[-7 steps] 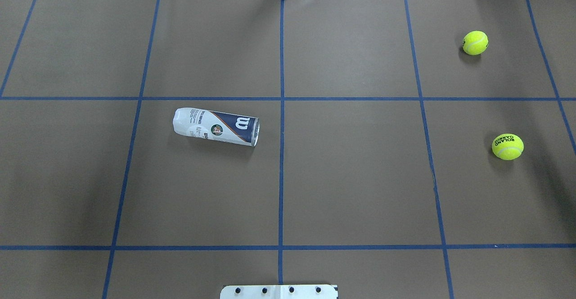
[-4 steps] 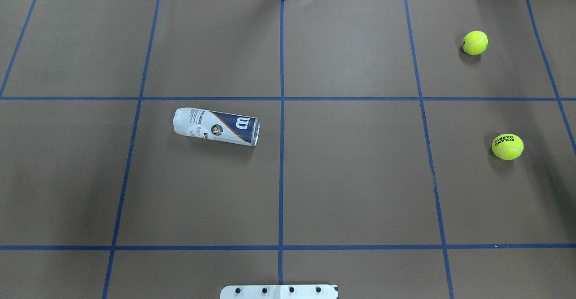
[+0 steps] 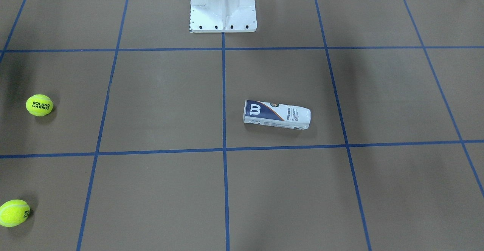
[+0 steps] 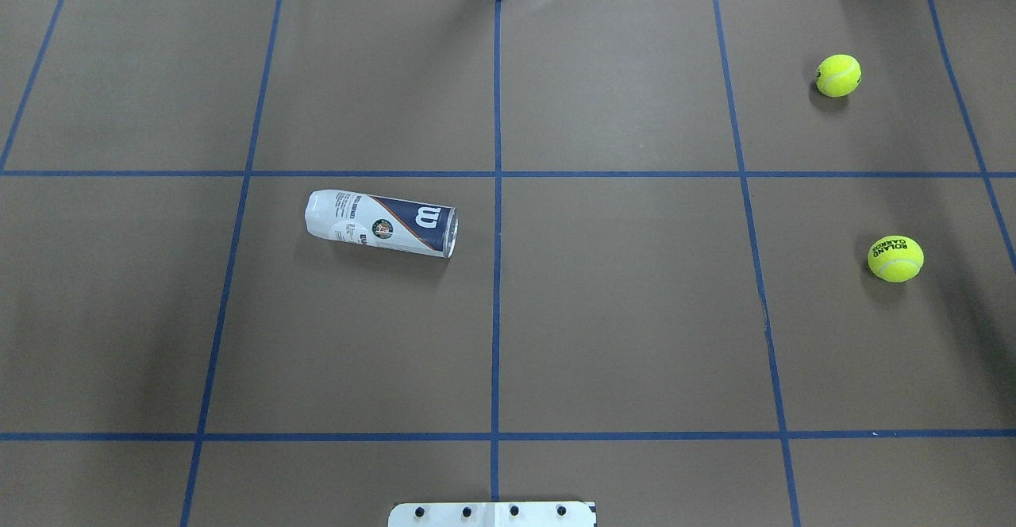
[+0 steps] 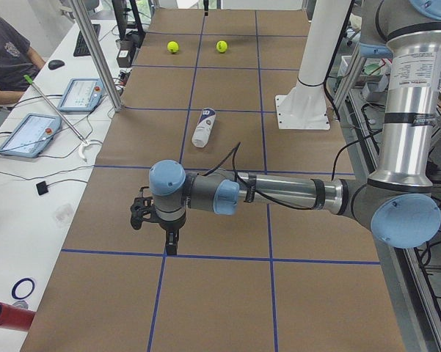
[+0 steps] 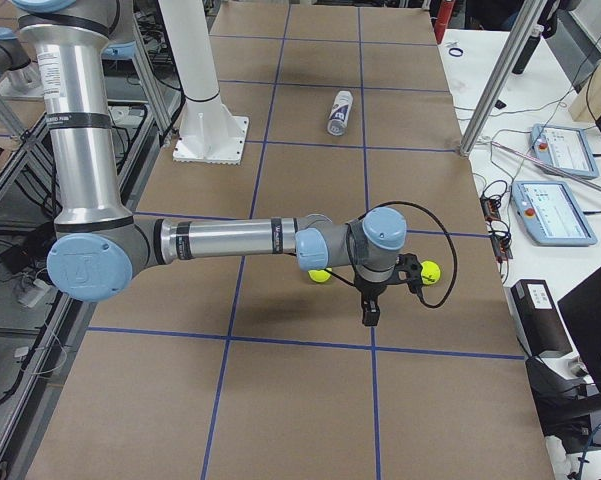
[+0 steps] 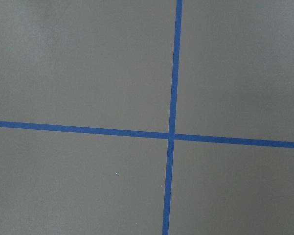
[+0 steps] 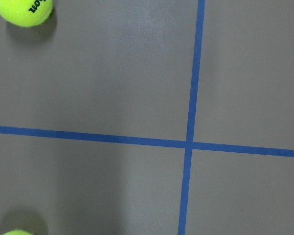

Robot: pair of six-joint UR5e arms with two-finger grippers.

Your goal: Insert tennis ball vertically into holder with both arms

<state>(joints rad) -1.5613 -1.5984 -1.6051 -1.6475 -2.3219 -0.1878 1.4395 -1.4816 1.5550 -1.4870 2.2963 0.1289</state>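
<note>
The holder lies on its side left of the table's centre line, its open mouth toward the centre; it also shows in the front view and in both side views. Two yellow tennis balls rest at the right end: the far ball and the near "Roland Garros" ball. My left gripper hangs over the table's left end, far from the holder. My right gripper hangs by the two balls. I cannot tell whether either gripper is open or shut.
The white robot base stands at the middle of the table's near edge. Blue tape lines grid the brown table. Aluminium posts and tablets line the operators' side.
</note>
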